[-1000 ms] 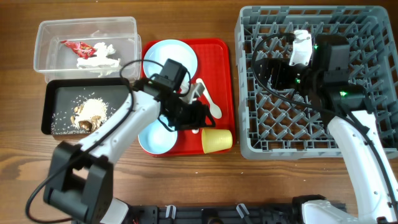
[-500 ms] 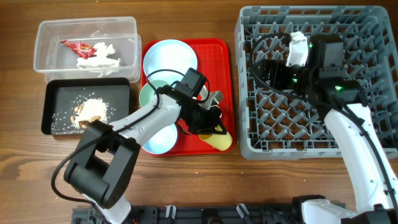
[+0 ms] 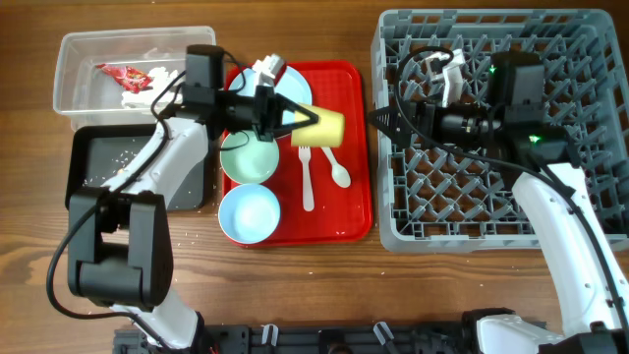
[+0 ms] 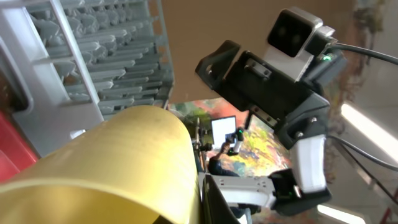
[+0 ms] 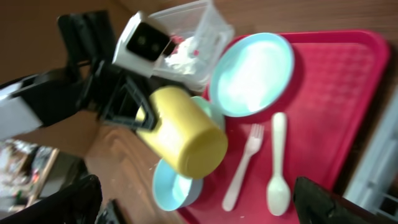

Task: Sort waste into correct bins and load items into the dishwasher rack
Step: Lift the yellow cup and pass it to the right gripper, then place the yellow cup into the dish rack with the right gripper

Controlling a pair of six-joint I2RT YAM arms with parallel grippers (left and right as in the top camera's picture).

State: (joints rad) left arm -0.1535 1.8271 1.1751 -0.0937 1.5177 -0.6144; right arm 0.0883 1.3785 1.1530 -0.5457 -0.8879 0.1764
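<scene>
**Overhead.**
- Left pincer (image 3: 300, 116): clenched on the yellow cup (image 3: 329, 126), which lies on its side above the red tray (image 3: 356, 197), just beside the plate (image 3: 295, 79).
- On the red tray: bowl (image 3: 248, 157), second bowl (image 3: 249, 213), fork (image 3: 307, 179), spoon (image 3: 337, 170).
- Clear tub (image 3: 74, 93): holds the red wrapper (image 3: 123, 74).
- Black tray (image 3: 93, 167): partly under the left arm.
- Right pincer (image 3: 381, 118): at the left edge of the rack (image 3: 580, 118), pointing toward the cup and apart from it.
- All of this stands on the wooden worktop (image 3: 324, 275).

**Left wrist.**
- The cup (image 4: 112, 168) fills the foreground.
- The rack (image 4: 106, 56) and the right arm (image 4: 280, 68) lie beyond it.

**Right wrist.**
- Right pincer: released, its fingers (image 5: 68, 202) spread to the lower corners with nothing between them.
- The cup (image 5: 186, 140) hangs in the left pincer (image 5: 134, 112), above the tray.
</scene>
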